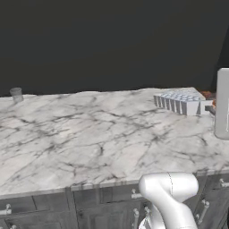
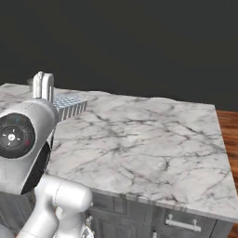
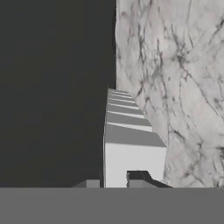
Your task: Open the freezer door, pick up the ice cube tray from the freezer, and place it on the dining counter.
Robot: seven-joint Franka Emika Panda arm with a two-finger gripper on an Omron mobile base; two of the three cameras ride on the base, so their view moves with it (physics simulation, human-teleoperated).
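My gripper (image 1: 209,108) is shut on one end of the ice cube tray (image 1: 182,102), a pale tray with rows of light blue cells. The tray is held level over the far right part of the dining counter (image 1: 89,134), a white marble slab with grey veins. In the right base view the tray (image 2: 69,106) sticks out to the right of my white hand (image 2: 42,86). In the hand view the tray (image 3: 129,135) runs away from the fingertips (image 3: 140,178), close to the counter's far edge (image 3: 117,52). I cannot tell whether it touches the marble. The freezer door is out of view.
A small grey cup (image 1: 16,94) stands at the counter's far left corner. Dark grey cabinet fronts (image 1: 89,205) with metal handles run below the near edge. Wood floor (image 2: 228,125) shows past the counter's right end. A dark wall lies behind the counter.
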